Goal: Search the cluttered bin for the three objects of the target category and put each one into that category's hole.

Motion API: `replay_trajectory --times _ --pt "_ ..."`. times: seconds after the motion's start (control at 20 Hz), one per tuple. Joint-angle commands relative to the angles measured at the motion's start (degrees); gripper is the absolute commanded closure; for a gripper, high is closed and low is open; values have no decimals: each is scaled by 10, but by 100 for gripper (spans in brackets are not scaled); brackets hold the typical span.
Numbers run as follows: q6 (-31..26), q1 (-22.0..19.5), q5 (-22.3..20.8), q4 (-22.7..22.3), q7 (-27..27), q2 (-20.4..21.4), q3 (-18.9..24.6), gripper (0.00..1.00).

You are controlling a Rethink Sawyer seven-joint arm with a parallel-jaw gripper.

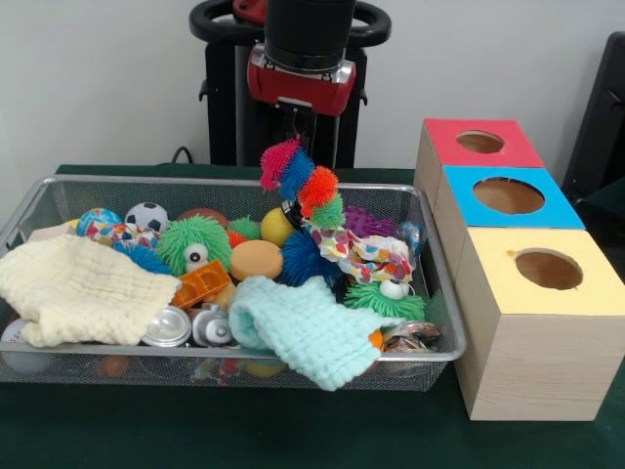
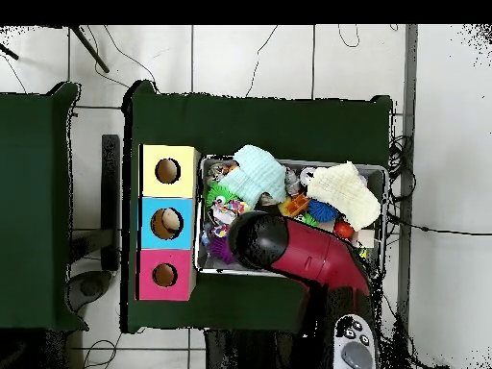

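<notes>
Wire bin with cans among clutter, green table.

The bin [image 1: 441,283] [image 2: 384,197] is a wide, shallow silver mesh basket with a metal rim, lying level beside the row of boxes. Two silvery cans show at its near-left in the front view: one can [image 1: 167,327] tipped with its round top facing the camera, half under the cream cloth; a second can [image 1: 211,327] touching it, beside the mint cloth. A third can cannot be made out.

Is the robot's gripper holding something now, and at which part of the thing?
Yes, but at which part cannot be told. The gripper holds a multicoloured spiky fuzzy toy, which hides its tips.
</notes>
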State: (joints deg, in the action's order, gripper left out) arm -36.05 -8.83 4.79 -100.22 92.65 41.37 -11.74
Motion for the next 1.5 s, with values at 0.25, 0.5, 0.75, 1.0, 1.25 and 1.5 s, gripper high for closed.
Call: replay_trajectory --times 0.25,0.5,0.75,1.0,1.25,1.5 --pt "38 -38 -28 -4 -4 12 76 100" --pt "34 -52 -32 -9 -13 19 82 100" --pt "42 -74 -37 -19 -24 23 94 100" --pt "49 -95 -45 -31 -31 30 103 100" --pt "48 -112 -57 -28 -34 31 111 100" --pt "49 -121 -65 -25 -28 27 121 100"
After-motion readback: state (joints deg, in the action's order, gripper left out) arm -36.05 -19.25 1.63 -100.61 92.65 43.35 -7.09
